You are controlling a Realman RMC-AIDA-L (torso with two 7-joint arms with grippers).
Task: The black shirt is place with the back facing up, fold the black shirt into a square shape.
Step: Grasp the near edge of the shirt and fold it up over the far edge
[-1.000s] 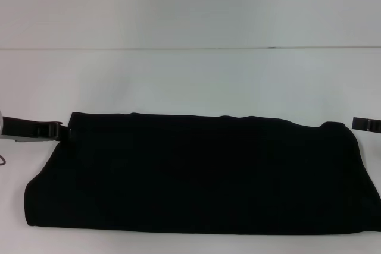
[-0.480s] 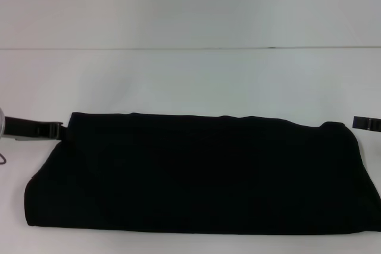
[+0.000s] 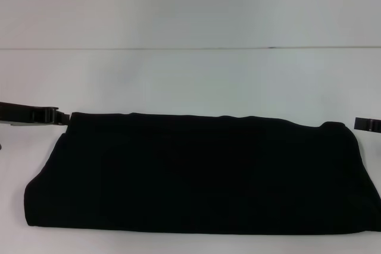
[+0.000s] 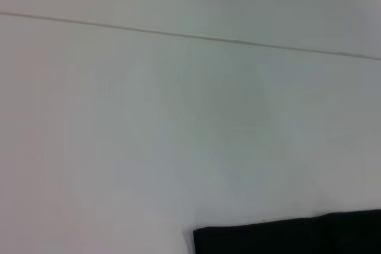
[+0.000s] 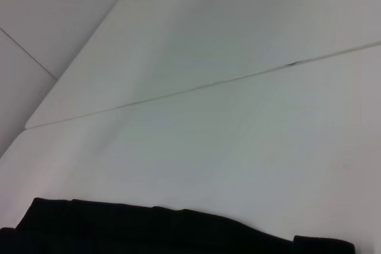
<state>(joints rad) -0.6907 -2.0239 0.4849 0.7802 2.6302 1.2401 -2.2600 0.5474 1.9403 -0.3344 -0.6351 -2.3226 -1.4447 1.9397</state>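
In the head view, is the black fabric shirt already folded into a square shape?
No. The plain black fabric shirt lies on the white table as a wide band, much wider than deep.

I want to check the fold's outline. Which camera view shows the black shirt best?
The head view: the black shirt lies there as a wide folded band, nearly whole. The left wrist view catches only one corner; the right wrist view only its far edge.

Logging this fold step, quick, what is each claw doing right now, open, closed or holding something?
Left claw: at the black shirt's far left corner; open or closed cannot be told.
Right claw: at the shirt's far right corner; cannot be told.
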